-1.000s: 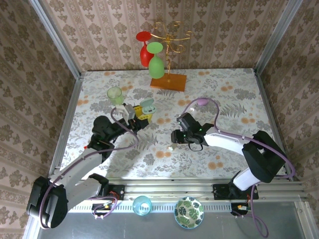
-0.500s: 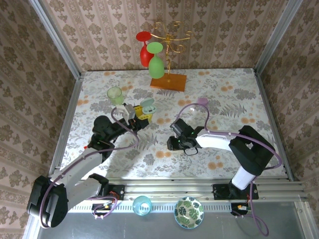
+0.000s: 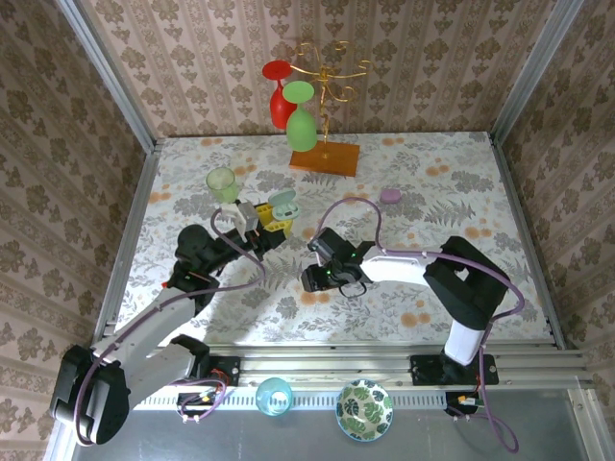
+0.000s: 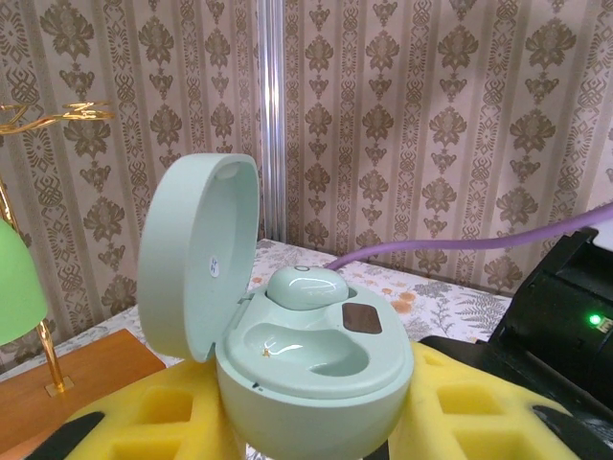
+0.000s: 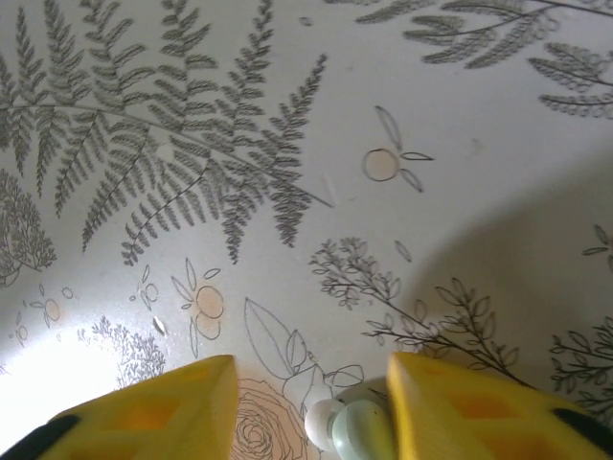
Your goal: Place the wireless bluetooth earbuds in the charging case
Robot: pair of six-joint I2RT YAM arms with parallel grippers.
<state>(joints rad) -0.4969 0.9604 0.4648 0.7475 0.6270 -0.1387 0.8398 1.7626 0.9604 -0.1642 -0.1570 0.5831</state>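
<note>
Abt half done by my read: L gripper (image 4: 316, 433) clamps the charging case (image 4: 316, 379), lid up. 1 seated bud (image 4: 305, 286) fills the socket farther from the jaws; the nearer socket (image 4: 311, 347) is empty. R gripper (image 5: 311, 414) sits low, jaws apart, gripping nothing. The loose bud (image 5: 352, 428) lies on the table (image 5: 460, 192) between them, against the right-hand finger. Left to do: grab, carry, seat. Table ahead of the R jaws is bare. The lid stands on the L jaws' left side, so I'd come in from the right.

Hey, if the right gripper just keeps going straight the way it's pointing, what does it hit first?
Probably the pale earbud lying between the right gripper's open fingers, with the floral tabletop just beneath. Depth is unclear, so the fingertips may reach the table at the same moment.
</note>
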